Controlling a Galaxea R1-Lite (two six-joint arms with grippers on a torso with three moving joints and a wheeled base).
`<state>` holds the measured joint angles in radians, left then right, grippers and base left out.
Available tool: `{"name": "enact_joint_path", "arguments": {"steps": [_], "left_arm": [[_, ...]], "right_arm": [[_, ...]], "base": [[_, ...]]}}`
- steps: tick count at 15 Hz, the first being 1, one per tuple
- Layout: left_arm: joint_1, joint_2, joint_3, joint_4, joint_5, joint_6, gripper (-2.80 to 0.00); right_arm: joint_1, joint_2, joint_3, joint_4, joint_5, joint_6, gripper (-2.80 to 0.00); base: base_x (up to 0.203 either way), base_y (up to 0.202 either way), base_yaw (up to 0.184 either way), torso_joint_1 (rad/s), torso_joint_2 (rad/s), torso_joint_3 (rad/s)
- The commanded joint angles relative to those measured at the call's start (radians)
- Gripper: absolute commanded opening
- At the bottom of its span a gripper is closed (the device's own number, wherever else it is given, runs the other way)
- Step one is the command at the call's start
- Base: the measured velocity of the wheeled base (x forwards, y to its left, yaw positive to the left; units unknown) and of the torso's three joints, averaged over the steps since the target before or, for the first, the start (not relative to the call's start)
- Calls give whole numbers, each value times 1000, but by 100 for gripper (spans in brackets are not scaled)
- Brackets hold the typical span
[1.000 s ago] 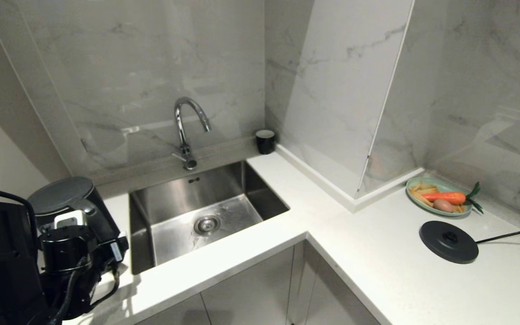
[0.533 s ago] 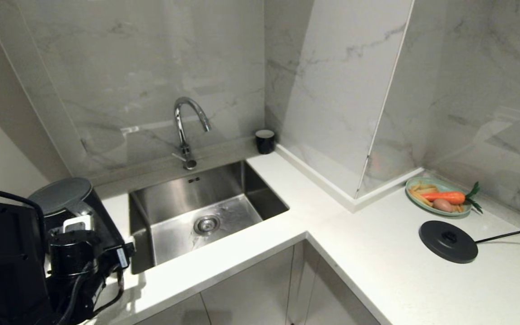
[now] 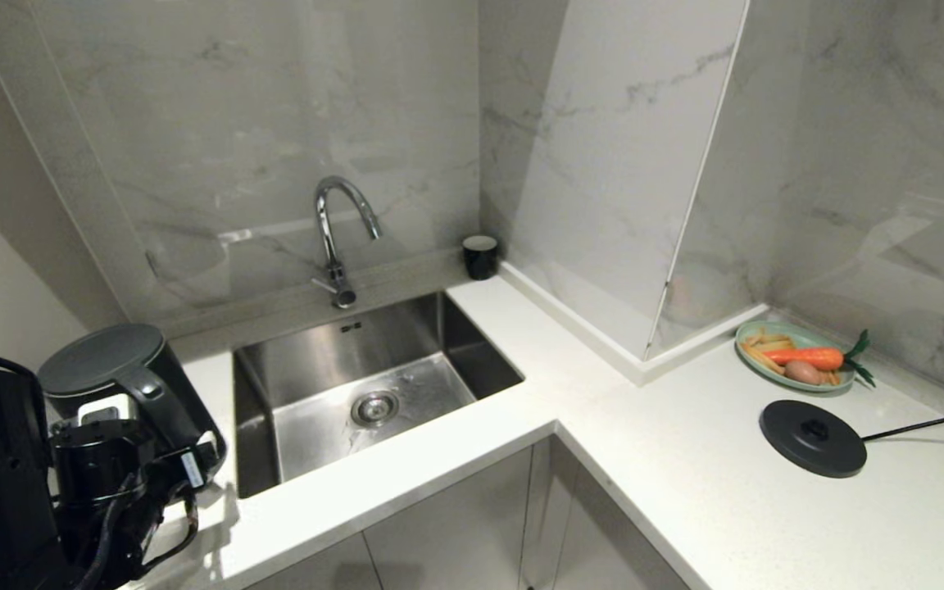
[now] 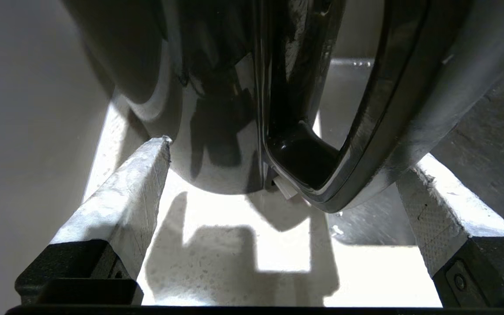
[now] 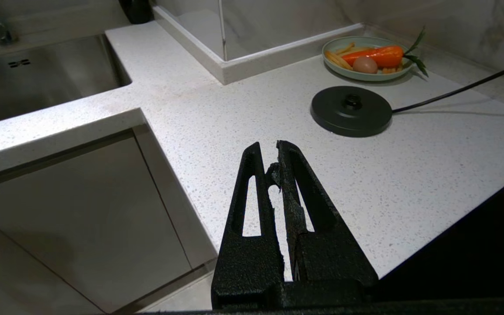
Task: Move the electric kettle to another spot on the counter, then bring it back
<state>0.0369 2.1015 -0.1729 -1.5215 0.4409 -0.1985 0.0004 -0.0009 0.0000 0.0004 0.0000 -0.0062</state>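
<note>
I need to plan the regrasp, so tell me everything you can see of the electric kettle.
The electric kettle is glossy black, cylindrical, with a flat grey-looking lid and big loop handle. It stands upright on the counter left of the sink. The left gripper is open, its fingers on either side of the handle, not clamping it.

White speckled L-shaped counter (image 3: 669, 459), inset with a steel sink (image 3: 374, 385). Standing on it: the electric kettle (image 3: 124, 381) left of the sink, a small black cup (image 3: 481, 256) at the back corner, a green plate of vegetables (image 3: 796, 358) and a corded black base disc (image 3: 813, 438) on the right run.
</note>
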Motion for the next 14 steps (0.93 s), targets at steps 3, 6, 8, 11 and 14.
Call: {"name": "enact_joint_path", "arguments": {"steps": [3, 6, 8, 11, 14], "left_arm": [[-7, -77, 118, -9, -55, -2, 0], [-20, -142, 165, -9, -112, 0, 0], [-59, -157, 172, -9, -108, 1, 0], [-57, -213, 173, -9, -104, 1, 0], [-75, -453, 173, 120, -133, 7, 0]], "right_arm": [[0, 1, 0, 0, 0, -1, -280], [0, 1, 0, 0, 0, 0, -280], [0, 1, 0, 0, 0, -1, -280], [0, 1, 0, 0, 0, -1, -280], [0, 1, 0, 0, 0, -1, -280]], "base": [[0, 0, 0, 0, 0, 0], [0, 0, 0, 0, 0, 0], [0, 0, 0, 0, 0, 0], [0, 0, 0, 0, 0, 0], [0, 0, 0, 0, 0, 0]]}}
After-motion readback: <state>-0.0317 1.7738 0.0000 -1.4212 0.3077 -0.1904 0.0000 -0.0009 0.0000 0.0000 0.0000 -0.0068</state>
